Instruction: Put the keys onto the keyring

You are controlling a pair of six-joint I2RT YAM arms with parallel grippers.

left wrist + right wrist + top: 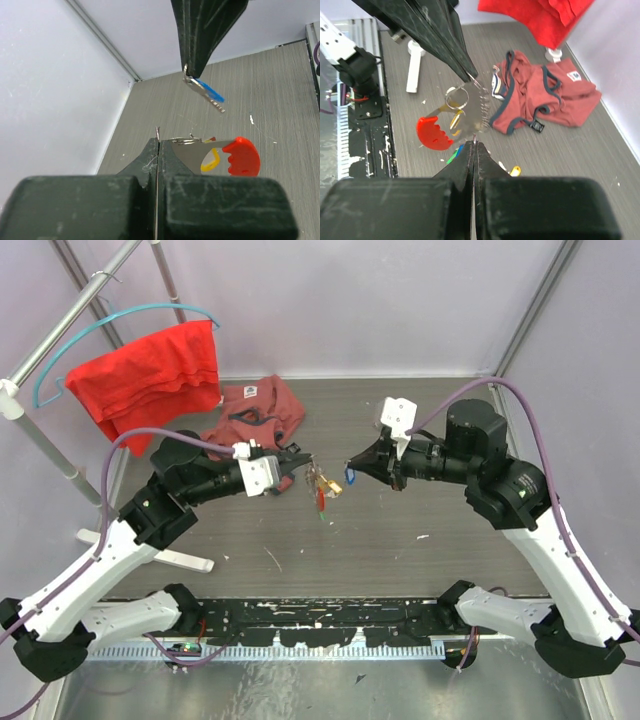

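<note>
From above, the left claw (304, 466) clenches the keyring (317, 478), keys (331, 486) dangling beneath its tips; the right claw (352, 466), facing it, pinches a blue key (350, 478). Left wrist: the red tag (242, 156) hangs right of the clamped tips. Right wrist: the keyring hangs just beyond the closed tips.

Both arms are reaching inward at mid-frame, the left gripper (303, 467) and right gripper (353, 466) facing tip to tip, jaws seemingly pinching fully closed.
</note>
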